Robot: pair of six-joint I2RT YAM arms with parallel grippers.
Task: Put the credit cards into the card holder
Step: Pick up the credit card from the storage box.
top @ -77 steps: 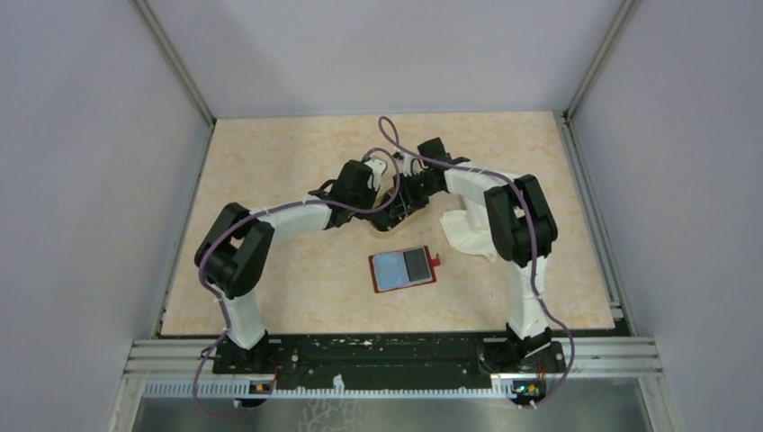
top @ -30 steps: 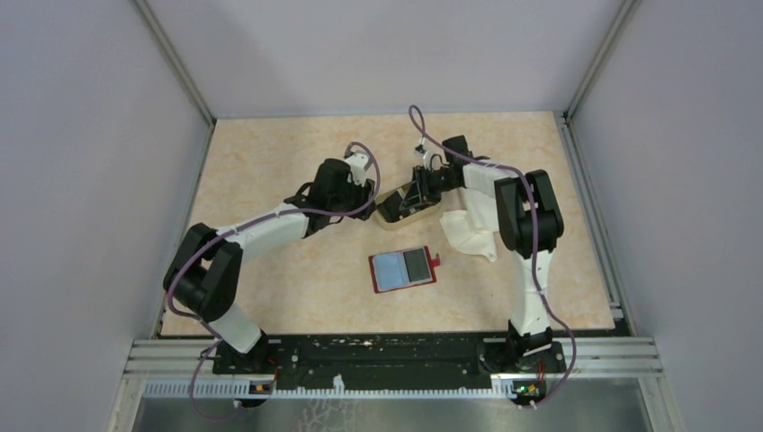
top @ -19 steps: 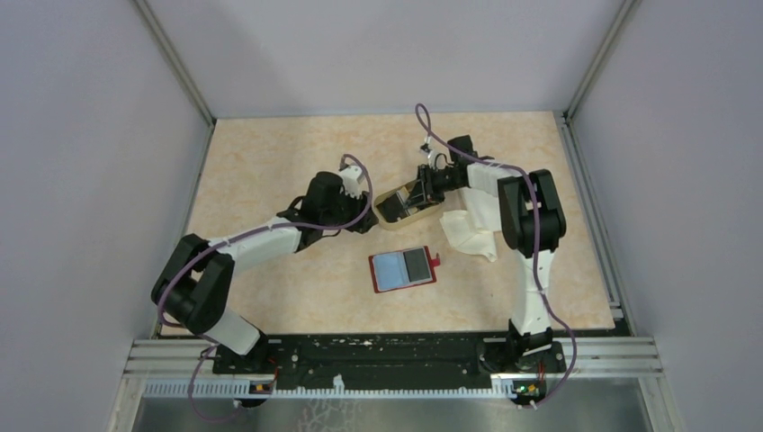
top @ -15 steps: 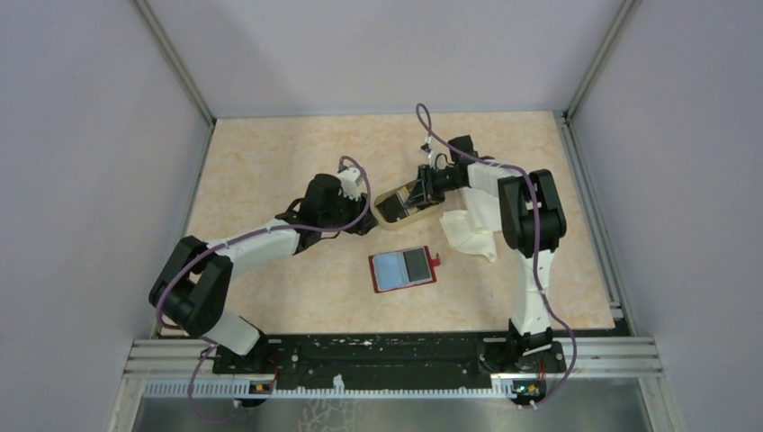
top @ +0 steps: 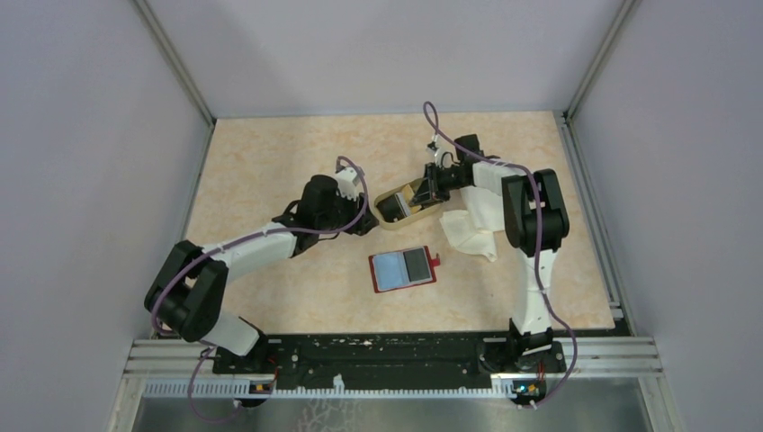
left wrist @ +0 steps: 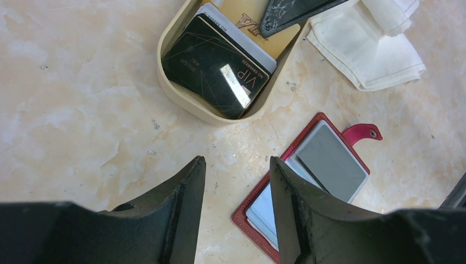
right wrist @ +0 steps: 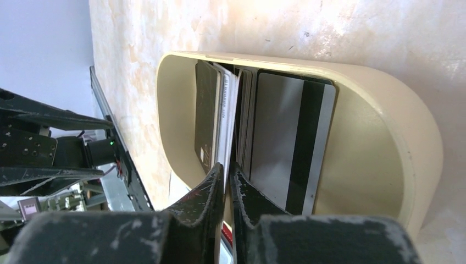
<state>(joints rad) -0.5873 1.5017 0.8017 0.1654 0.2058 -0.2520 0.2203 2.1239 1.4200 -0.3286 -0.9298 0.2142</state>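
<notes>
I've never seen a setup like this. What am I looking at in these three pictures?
Two robot arms stand at a table's edge. One picture looks down from above; the other two come from cameras on each wrist. On the table lie a tan tray of credit cards, an open red card holder and a white cloth. The left fingers hang open, holding nothing. The right fingers reach into the tray, nearly closed around a card's edge; a grip cannot be confirmed.

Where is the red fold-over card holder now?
Top view: the red fold-over card holder lies open near the centre, just below the tan oval tray, left of the white cloth.
</notes>
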